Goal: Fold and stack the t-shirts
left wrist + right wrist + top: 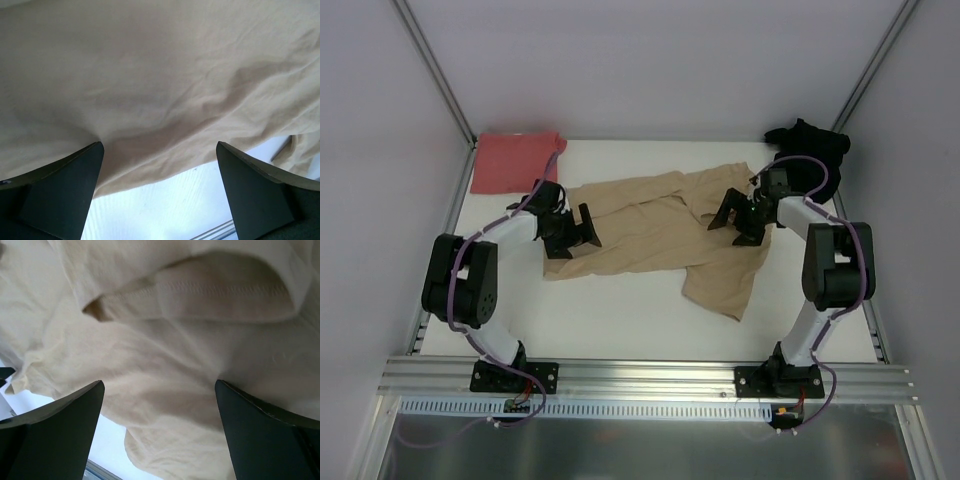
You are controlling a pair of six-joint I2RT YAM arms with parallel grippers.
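Observation:
A tan-beige t-shirt (655, 235) lies spread and wrinkled across the middle of the white table. A salmon-red t-shirt (515, 160) lies folded at the back left corner. A black t-shirt (810, 150) sits bunched at the back right corner. My left gripper (575, 232) hovers open over the tan shirt's left edge (150, 100), nothing between its fingers (65, 195). Above the shirt's right side (165, 370), beside a hemmed opening, my right gripper (738, 222) is open with its fingers (260, 440) spread wide.
The white tabletop (620, 310) shows in front of the tan shirt. Metal frame posts (435, 70) rise at the back corners and a rail (650, 375) runs along the near edge by the arm bases.

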